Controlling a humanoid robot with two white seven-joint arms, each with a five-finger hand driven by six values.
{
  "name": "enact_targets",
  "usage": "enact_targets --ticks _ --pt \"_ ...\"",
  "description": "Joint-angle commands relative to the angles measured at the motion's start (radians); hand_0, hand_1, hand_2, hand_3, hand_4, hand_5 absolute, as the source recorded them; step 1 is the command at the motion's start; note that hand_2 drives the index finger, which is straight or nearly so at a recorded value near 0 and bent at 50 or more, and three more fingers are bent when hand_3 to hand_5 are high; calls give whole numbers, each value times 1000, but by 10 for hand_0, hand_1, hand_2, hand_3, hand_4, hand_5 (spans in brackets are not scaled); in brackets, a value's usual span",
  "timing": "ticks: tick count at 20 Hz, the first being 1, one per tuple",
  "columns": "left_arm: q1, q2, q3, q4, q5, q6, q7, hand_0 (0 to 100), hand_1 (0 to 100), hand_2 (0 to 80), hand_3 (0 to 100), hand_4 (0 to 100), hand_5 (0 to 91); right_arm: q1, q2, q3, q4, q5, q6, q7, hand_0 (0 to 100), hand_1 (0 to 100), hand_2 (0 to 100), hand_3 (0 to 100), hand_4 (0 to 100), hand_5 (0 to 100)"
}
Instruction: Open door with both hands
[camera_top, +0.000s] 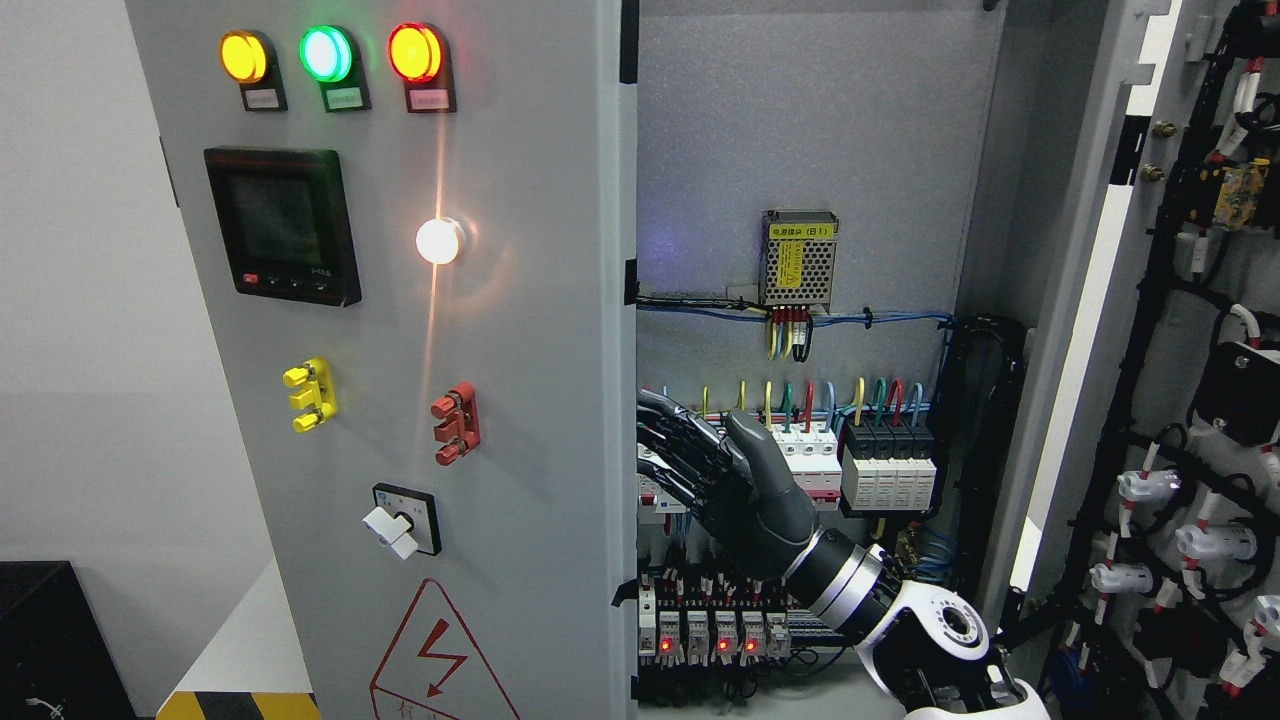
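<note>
The grey left door of the electrical cabinet carries three lit lamps, a meter and switches, and its free edge runs down the middle of the picture. The right door stands swung wide open at the far right, showing its wired inner face. My right hand, black-fingered, comes up from the lower right inside the cabinet opening. Its fingers are stretched out leftward and reach the left door's free edge. The fingertips meet that edge, and I cannot tell whether they hook behind it. My left arm does not show.
Inside the cabinet are a power supply, rows of breakers and terminal blocks with red lights just behind and below my hand. A black box sits at the lower left beside a striped floor edge.
</note>
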Motion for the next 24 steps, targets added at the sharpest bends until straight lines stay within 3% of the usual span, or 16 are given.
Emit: enact_targets --ticks 1,5,13,19,24 --pt "0 0 0 -29 0 0 0 0 0 0 0 0 0 7 14 8 -40 -80 2 1 194 0 0 0 0 0" --pt "0 0 -1 -29 0 0 0 0 0 0 0 0 0 16 6 15 -60 -80 3 2 193 0 0 0 0 0" --pt "0 0 0 -29 0 0 0 0 0 0 0 0 0 53 -8 100 -130 -83 0 4 193 0 0 0 0 0" --pt "0 0 0 -29 0 0 0 0 0 0 0 0 0 68 -8 121 -141 -103 3 43 193 0 0 0 0 0" --pt "0 0 0 -29 0 0 0 0 0 0 0 0 0 96 -17 187 -150 -103 29 45 193 0 0 0 0 0"
